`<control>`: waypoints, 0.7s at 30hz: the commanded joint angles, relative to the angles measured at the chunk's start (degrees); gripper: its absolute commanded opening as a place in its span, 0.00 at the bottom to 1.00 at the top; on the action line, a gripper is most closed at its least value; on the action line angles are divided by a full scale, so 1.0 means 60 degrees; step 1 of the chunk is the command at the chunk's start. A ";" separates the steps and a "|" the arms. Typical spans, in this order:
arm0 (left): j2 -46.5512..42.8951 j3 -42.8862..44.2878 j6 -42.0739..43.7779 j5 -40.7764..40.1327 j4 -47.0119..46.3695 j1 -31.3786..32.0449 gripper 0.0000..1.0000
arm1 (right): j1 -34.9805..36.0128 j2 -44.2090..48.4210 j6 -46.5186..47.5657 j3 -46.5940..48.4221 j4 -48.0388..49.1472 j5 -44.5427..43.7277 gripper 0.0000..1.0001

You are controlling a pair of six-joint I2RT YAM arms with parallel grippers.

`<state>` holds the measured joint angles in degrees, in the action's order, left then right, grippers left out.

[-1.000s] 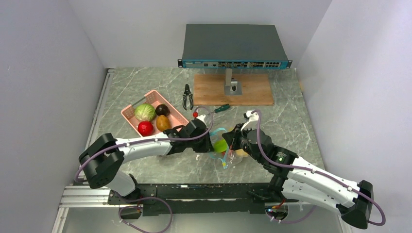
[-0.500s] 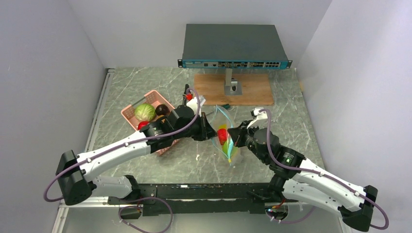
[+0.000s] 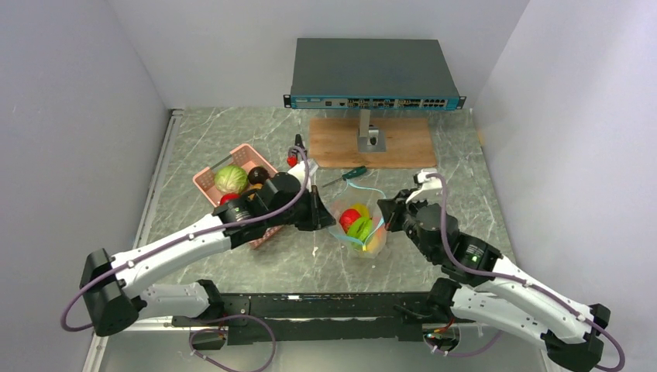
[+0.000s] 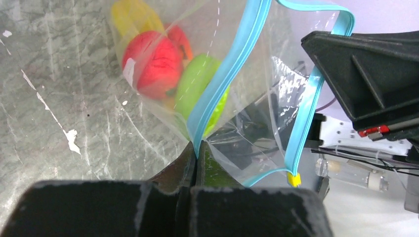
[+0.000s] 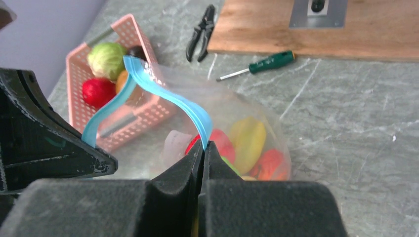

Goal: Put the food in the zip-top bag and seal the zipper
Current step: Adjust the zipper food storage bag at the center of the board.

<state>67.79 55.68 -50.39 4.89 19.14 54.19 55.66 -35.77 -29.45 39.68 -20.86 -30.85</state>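
Note:
The clear zip-top bag [image 3: 358,229] hangs between my two grippers above the table's middle. Inside it are red, green, yellow and orange food pieces [image 4: 154,63], also seen in the right wrist view [image 5: 247,140]. Its teal-blue zipper [image 4: 232,69] runs along the mouth, with a small yellow slider [image 4: 294,179] at one end. My left gripper [image 4: 196,154] is shut on the zipper strip at the bag's left side [image 3: 331,215]. My right gripper [image 5: 204,144] is shut on the zipper strip [image 5: 170,101] at the right side [image 3: 385,219]. The mouth gapes open between them.
A pink basket [image 3: 209,180] with a green cabbage [image 3: 231,179] and other food stands at the left. Pliers [image 3: 299,147] and a green-handled screwdriver [image 3: 347,174] lie behind the bag. A wooden board [image 3: 403,143] with a stand holds a network switch [image 3: 372,74].
The bag went from low and folded near the front to lifted up, and now hangs lower and wider between the grippers. The left arm rose; the right gripper moved right.

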 commanded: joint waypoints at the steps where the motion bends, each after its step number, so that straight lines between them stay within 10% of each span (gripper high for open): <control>1: -0.0870 0.0566 0.0150 -0.0150 0.0060 -0.0009 0.00 | 0.0040 0.0380 0.0294 0.0985 -0.0141 -0.0148 0.00; 21: 0.0595 -0.0739 -0.0299 -0.0079 -0.0049 -0.0125 0.01 | 0.0029 -0.1004 -0.0351 -0.0263 0.1085 0.1523 0.00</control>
<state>70.41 49.56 -53.63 8.19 16.12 53.93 55.66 -38.22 -29.06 41.58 -21.87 -28.03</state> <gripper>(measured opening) 0.015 0.010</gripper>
